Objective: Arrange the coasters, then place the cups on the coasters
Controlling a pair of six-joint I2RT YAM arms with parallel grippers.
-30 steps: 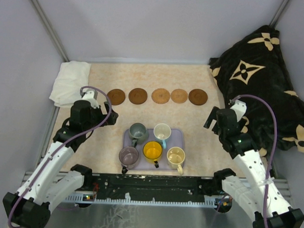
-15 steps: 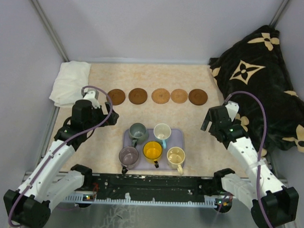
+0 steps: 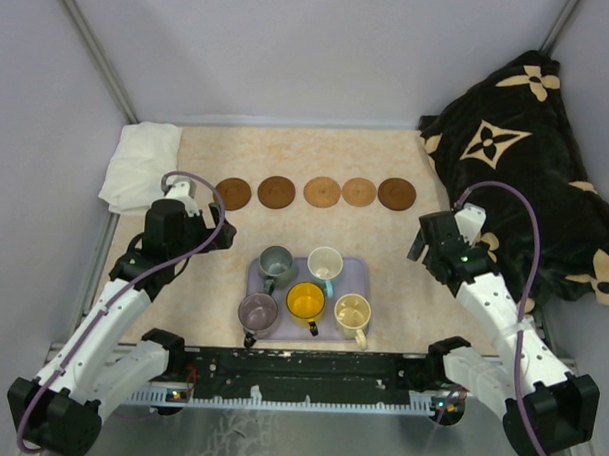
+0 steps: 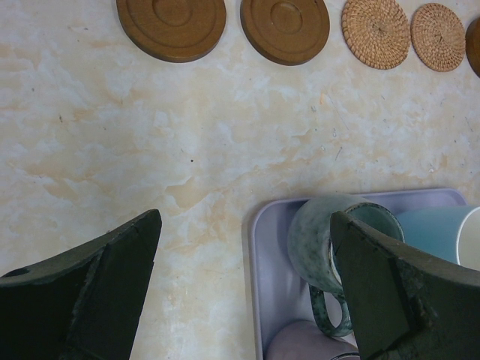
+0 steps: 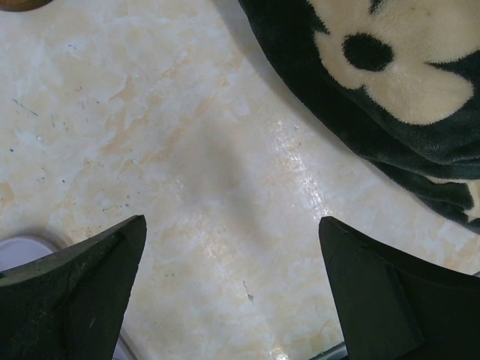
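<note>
Marbled beige tabletop (image 3: 403,261): five round brown coasters (image 3: 322,192), smooth-ringed or woven, line up beyond the lavender tray (image 3: 358,275), which carries five glazed cups (image 3: 305,301). Flanking the tray, left gripper (image 4: 244,217) and right gripper (image 5: 231,221) gape wide, empty. Wrist views crop most cups.

Top view looks down from behind; both wrist views look down closely, left sharing the tray (image 4: 270,270).

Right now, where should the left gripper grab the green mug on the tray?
Probably its rim, from straight above, pinching the left wall inside and out. The green mug stands upright and open, its handle points near toward the purple mug, and the blue mug crowds its right side.
</note>
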